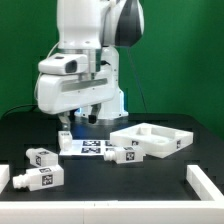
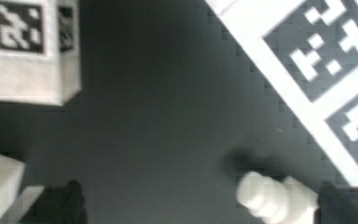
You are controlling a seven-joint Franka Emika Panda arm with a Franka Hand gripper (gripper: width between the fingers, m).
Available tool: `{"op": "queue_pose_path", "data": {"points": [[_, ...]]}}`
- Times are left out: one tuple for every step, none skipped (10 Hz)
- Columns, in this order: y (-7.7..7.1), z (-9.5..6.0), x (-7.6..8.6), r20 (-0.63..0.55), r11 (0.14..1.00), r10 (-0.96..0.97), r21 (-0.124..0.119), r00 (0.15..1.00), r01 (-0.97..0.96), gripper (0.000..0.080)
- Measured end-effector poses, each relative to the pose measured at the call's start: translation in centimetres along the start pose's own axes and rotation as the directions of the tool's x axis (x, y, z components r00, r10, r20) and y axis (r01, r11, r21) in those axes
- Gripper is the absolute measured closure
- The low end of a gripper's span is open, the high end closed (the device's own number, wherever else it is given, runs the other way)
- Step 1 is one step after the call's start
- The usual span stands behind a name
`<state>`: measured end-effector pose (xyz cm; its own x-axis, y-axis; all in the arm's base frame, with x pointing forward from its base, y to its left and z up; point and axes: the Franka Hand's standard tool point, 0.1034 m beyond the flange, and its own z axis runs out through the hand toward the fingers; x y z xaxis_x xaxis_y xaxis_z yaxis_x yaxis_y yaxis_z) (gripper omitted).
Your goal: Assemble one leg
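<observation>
Where green backdrop (image 1: 185,60) rises behind, a leg (image 1: 36,180) lies on black table (image 1: 120,186).

Leg (image 1: 38,180): smooth matt white plastic; table (image 1: 110,187): matt black.

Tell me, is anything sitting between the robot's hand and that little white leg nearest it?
Nothing visible does. In the wrist view only bare black table separates the open hand from the leg; the marker board lies off to one side.

Marker board (image 1: 88,147) between panel (image 1: 150,137), exterior view's right, and leg (image 1: 42,157), exterior view's left; second leg (image 1: 36,180) nearer camera
</observation>
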<state>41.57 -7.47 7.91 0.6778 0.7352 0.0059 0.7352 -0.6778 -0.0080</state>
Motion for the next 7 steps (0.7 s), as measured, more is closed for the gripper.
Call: {"op": "queue_pose_path", "data": {"points": [[-0.1, 0.0, 0.1, 0.0, 1.0, -0.004, 0.001, 1.0, 0.004, 0.015], [-0.6, 0.1, 0.5, -0.005, 1.0, -0.003, -0.008, 1.0, 0.003, 0.015], [-3.1, 0.4, 1.8, -0.015, 0.999, -0.036, -0.013, 0.999, 0.036, 0.015], [-6.0, 0.7, 2.6, -0.023, 0.999, -0.048, -0.017, 0.999, 0.048, 0.015], [-7.5, 1.3, 2.5, -0.031, 0.999, -0.033, -0.013, 0.999, 0.033, 0.015], [-7.5, 1.8, 1.8, -0.035, 1.0, 0.009, -0.007, 0.999, -0.009, 0.015], [-7.1, 1.7, 2.1, -0.036, 1.0, 0.005, -0.009, 0.999, -0.006, 0.015]]}}
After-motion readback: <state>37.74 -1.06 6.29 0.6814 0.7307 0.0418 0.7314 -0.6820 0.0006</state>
